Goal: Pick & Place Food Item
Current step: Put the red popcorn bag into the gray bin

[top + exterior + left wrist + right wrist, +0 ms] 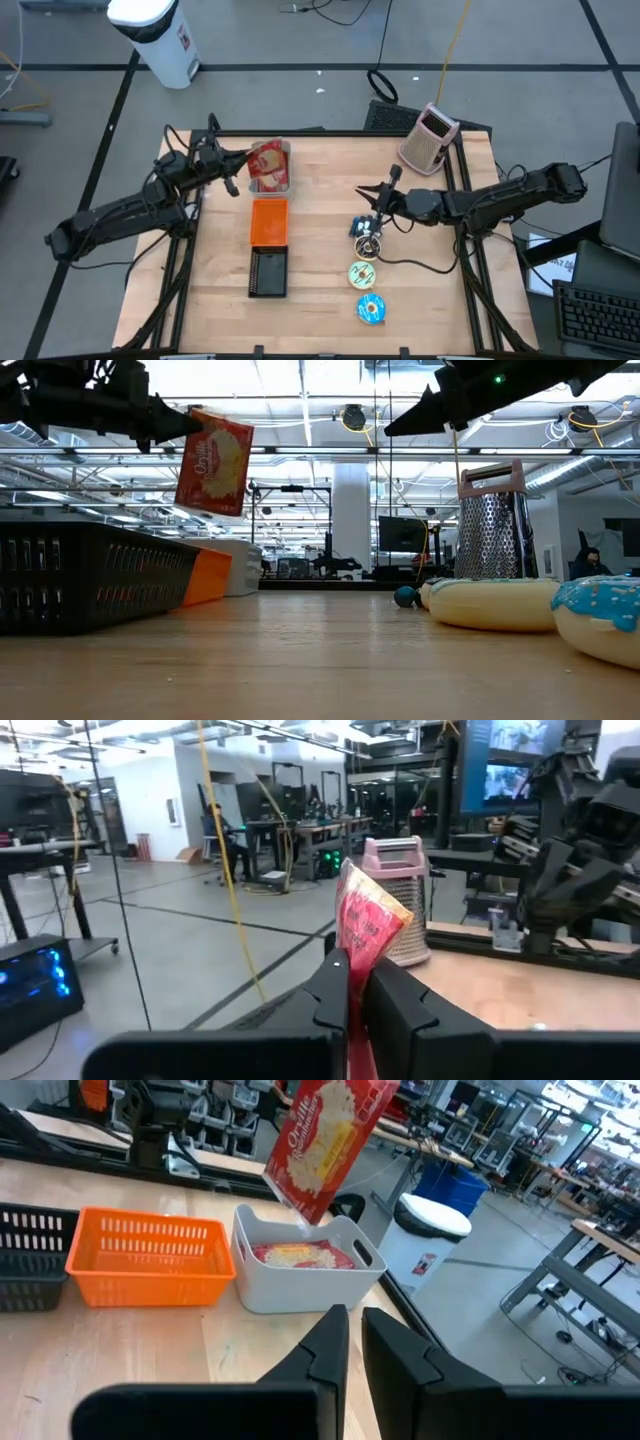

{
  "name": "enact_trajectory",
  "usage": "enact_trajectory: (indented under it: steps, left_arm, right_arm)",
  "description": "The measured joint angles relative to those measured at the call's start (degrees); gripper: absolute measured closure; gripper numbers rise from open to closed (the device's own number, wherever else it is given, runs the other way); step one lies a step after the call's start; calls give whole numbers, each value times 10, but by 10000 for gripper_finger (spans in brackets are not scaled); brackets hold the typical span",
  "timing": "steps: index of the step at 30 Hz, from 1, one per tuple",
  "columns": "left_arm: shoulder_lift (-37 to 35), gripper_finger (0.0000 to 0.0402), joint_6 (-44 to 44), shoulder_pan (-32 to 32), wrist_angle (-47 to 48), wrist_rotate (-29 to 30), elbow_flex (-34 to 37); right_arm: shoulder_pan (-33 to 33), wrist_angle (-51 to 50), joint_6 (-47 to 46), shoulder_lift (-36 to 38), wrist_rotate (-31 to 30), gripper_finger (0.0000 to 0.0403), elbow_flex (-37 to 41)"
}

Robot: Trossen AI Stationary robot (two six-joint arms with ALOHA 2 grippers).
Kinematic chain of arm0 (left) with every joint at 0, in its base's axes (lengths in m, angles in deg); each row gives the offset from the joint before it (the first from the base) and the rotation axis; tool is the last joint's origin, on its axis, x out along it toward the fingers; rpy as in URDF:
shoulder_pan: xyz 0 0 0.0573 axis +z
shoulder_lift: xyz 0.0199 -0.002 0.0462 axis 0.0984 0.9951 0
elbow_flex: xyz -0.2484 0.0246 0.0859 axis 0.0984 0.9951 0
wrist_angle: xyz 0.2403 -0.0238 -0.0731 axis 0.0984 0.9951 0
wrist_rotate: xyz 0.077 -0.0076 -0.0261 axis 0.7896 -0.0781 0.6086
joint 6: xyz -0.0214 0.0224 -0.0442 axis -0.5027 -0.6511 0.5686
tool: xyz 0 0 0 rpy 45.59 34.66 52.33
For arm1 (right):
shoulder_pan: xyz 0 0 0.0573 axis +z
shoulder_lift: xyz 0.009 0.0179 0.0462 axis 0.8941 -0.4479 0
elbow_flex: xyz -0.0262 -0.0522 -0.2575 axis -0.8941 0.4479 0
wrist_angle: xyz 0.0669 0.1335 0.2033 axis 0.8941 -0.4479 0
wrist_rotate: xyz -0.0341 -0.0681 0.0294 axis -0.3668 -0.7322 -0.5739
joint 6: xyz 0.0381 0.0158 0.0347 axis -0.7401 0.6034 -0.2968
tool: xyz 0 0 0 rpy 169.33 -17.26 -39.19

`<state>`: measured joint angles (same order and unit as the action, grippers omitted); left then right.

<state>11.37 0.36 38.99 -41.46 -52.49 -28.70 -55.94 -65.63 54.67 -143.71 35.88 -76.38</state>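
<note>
A red and yellow popcorn bag (266, 160) hangs in the air above the white bin (286, 186) at the table's far middle. My left gripper (240, 170), reaching in from the left, is shut on it. In the right wrist view a second popcorn packet (296, 1255) lies inside the bin (300, 1285), under the hanging bag (325, 1140). My right gripper (367, 193) hovers shut and holding nothing to the right of the bin, above the table's middle. My left gripper pinches the popcorn bag by one edge near an upper corner (358, 960) between its two fingers. The fingers come roughly level from the table's left side. The bag (215, 460) hangs tilted below and beyond the fingertips, lifted clear of the bin.
An orange basket (269, 220) and a black basket (268, 272) stand in a row nearer than the bin. A mint-green-iced donut (362, 274), a dark-and-white striped donut, a blue-iced donut (371, 310) and a small blue item (365, 243) lie right of centre. A metal grater (430, 138) stands at the far right.
</note>
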Motion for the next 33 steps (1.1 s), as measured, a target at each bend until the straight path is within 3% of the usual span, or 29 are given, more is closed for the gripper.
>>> enact_trajectory:
  steps: [5,10,33]
  left_arm:
    - [0,395,10,18,-3,-62,0]
    - [0,386,22,27,-1,-80,0]
    - [0,394,27,27,6,-82,0]
  right_arm:
    - [-4,57,19,0,0,382,25]
    - [-15,66,18,0,0,385,30]
    - [-22,58,8,0,1,385,30]
